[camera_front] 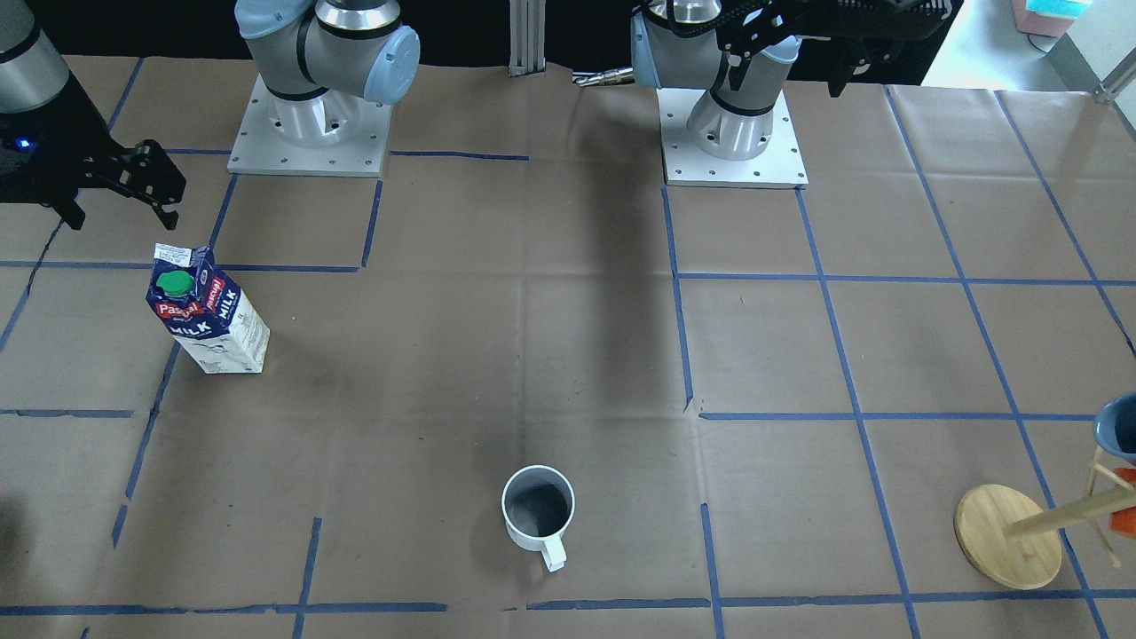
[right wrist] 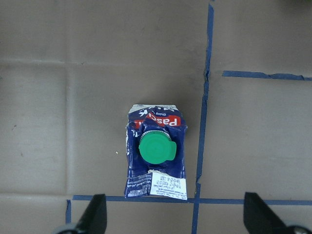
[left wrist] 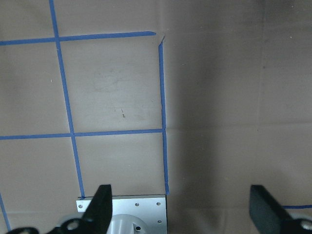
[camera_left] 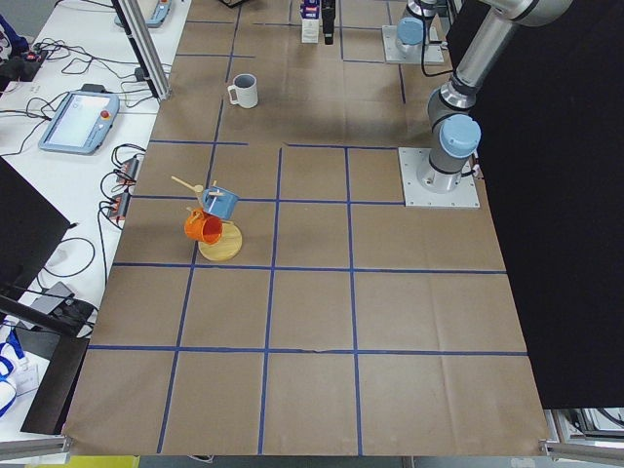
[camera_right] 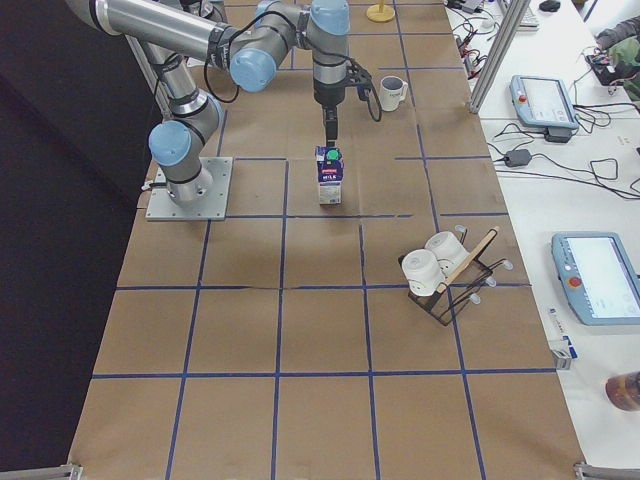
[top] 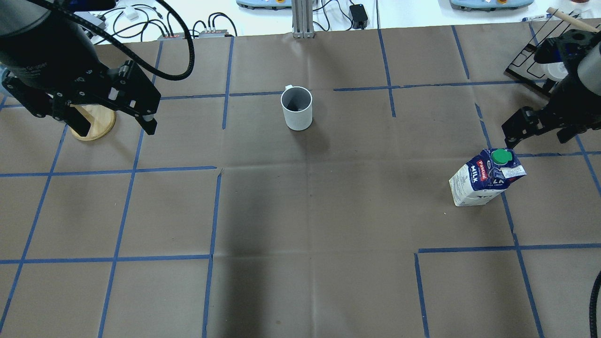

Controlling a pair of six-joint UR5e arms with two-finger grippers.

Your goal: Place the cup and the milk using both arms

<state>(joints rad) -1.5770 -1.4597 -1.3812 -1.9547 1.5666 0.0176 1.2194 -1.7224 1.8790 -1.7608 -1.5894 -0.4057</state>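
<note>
Jaws wide, the right gripper [right wrist: 176,217] hangs slightly off-centre above the upright milk [right wrist: 155,156] on the table's right side; I'd centre it there before lowering. The left gripper [top: 116,126], also wide, is well apart from the mid-table cup [top: 296,109].

Brown paper [top: 300,211] gridded with blue tape [top: 117,258] is lying beneath my left pincer [top: 117,127]. A wooden mug tree [camera_front: 1007,537] is standing well forward and outward of it, carrying a blue cup [camera_left: 222,203] and an orange cup [camera_left: 202,228]. A black wire rack [camera_right: 452,300] is sitting forward and outward of my right pincer [top: 535,136], holding two white items [camera_right: 420,268].
</note>
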